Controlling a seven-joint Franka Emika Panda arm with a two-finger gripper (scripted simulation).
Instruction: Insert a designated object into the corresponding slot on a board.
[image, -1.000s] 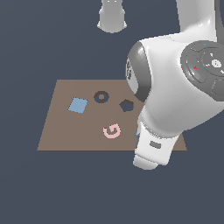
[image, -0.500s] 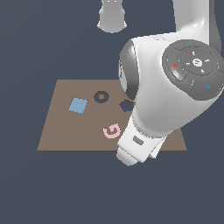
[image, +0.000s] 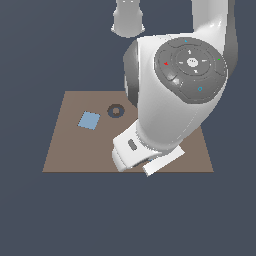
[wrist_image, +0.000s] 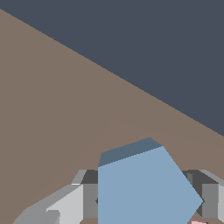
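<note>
Dark grey-blue floor w/ the brown board (image: 70, 150) on it. Fingers (wrist_image: 89, 199) clenched on the light-blue pentagon block (wrist_image: 140, 188), held above the board — carry step. Pentagon slot hidden behind the arm; next, align over it & lower.

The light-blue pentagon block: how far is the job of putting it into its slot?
Done: the gripper holds the light-blue pentagon block between its fingers. In hand: carrying it above the brown board. Left: insertion; the arm hides the slot in the exterior view.
</note>
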